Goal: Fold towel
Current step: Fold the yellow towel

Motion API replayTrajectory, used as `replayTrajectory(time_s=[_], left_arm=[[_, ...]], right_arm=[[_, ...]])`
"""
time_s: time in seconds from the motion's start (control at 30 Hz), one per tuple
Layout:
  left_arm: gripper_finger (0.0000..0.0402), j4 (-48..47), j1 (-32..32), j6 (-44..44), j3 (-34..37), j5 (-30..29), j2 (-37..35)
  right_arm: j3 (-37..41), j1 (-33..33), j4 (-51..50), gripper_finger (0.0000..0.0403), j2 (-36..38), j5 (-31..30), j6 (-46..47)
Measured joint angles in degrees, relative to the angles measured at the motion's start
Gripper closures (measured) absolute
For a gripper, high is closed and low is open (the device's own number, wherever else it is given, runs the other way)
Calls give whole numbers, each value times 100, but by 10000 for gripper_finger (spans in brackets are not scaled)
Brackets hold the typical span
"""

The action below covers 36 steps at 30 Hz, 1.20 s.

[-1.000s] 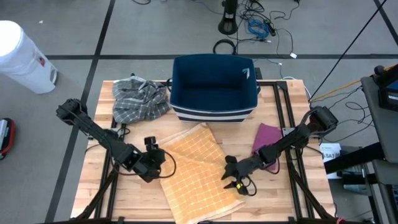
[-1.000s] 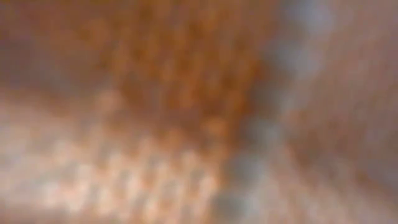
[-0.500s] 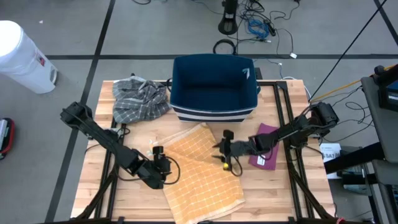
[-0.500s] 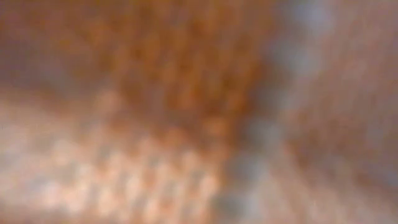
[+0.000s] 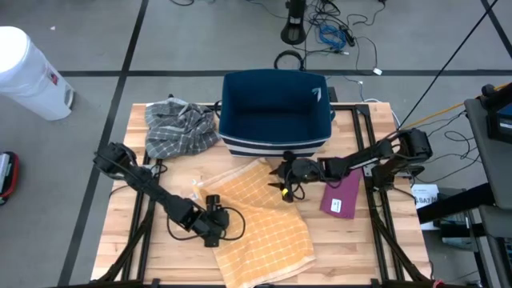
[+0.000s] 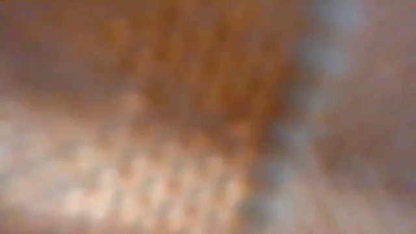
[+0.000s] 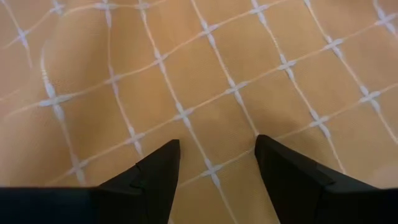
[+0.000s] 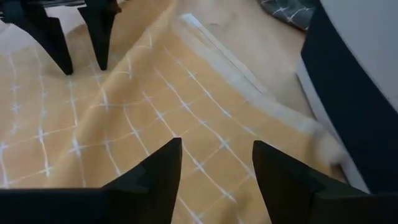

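The yellow towel [image 5: 256, 220] is lying spread on the table [image 5: 352, 256] in front of the blue basket [image 5: 276, 112], only partly doubled over, so most of the folding is looking undone. The left hand [image 5: 218, 232] is hovering open over its left edge, gripping nothing. The right hand [image 5: 280, 182] is hanging open above the towel's far right corner, also empty.

We note a grey floor [image 5: 200, 36] crossed by dark seams. A white cylindrical bin [image 5: 28, 72] stands at the upper left. Black and blue cables [image 5: 332, 32] lie tangled at top centre, beside a black stand base [image 5: 294, 30].
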State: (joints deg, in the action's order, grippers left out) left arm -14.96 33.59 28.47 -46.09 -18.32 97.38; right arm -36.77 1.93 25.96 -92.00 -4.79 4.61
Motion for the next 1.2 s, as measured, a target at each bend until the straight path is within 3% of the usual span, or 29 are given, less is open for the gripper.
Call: replayTrajectory(time_s=[0.33, 0.63, 0.8, 0.9, 1.07, 1.2], left_arm=[[179, 269, -42, -356, 11, 0, 27], [179, 238, -53, -352, 9, 31, 26], [179, 227, -19, -350, 9, 32, 26], [179, 225, -19, -354, 11, 34, 26], [179, 214, -14, -356, 11, 37, 26], [179, 199, -14, -352, 11, 41, 26]], right_arm=[[-211, -86, 535, 280, -716, 197, -233], [-1100, -336, -398, 268, -1545, 199, -611], [-1172, -523, -733, 270, -1702, 211, -509], [-1174, -572, -817, 296, -1708, 202, -497], [-1174, -542, -807, 387, -1708, 190, -756], [-1172, -518, -812, 399, -1706, 150, -794]])
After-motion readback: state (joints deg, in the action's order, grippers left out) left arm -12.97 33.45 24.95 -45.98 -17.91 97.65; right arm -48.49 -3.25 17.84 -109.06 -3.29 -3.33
